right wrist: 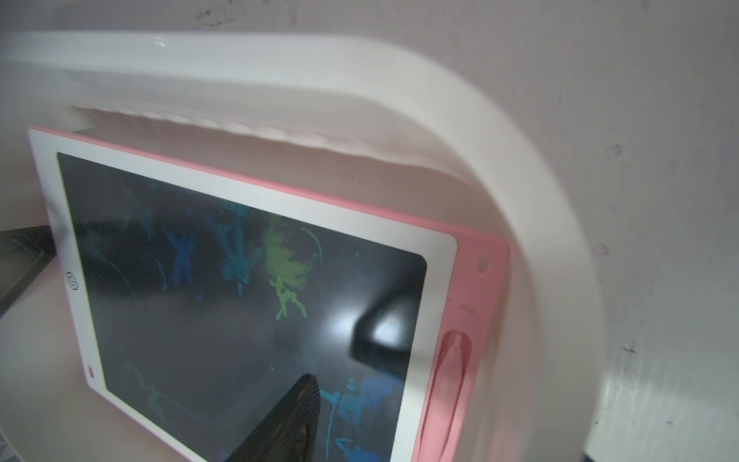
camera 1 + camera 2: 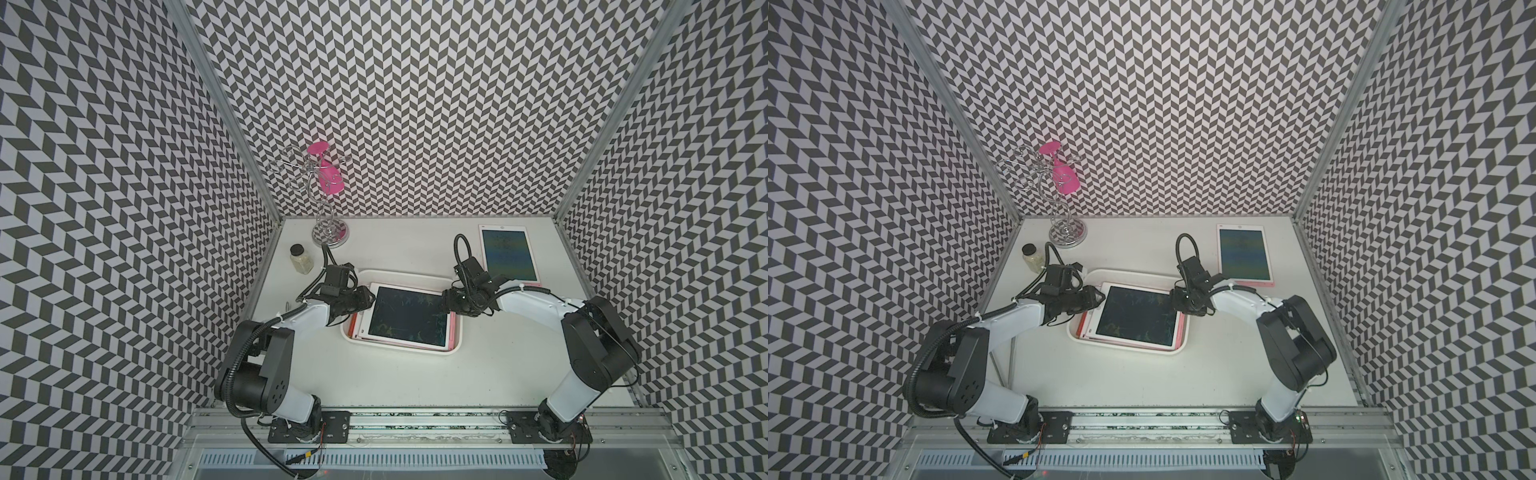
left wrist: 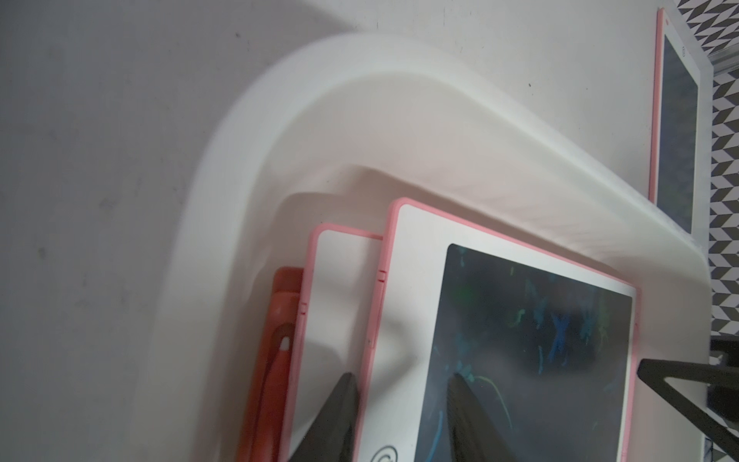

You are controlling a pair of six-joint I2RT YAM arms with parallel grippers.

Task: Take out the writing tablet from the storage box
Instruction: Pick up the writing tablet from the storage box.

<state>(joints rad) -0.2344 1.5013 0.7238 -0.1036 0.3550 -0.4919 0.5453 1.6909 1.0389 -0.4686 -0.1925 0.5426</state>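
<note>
While it lies topmost inside the storage box [image 2: 403,277], the writing tablet [image 2: 409,318] has a hand at each short end.

White-faced with a pink edge and a dark, scribbled screen, the writing tablet sits slightly askew on a second pink-edged tablet [image 3: 340,288] in the box. At the box's left end, the left hand [image 3: 402,380] has its fingers [image 3: 336,416] apart, straddling the tablet's edge: one is over the screen, the other outside the edge above the lower tablet. At the box's right end, the right hand [image 2: 446,305] shows only one finger [image 1: 288,416], over the screen, so I cannot tell whether it is clamped. Beyond the box's far right corner another tablet [image 2: 509,253] lies flat on the white counter [image 2: 395,382]. Beyond its far left corner stand a small jar [image 2: 301,258] and, farther back, a wire rack [image 2: 328,216] carrying a pink glass [image 2: 328,174].
</note>
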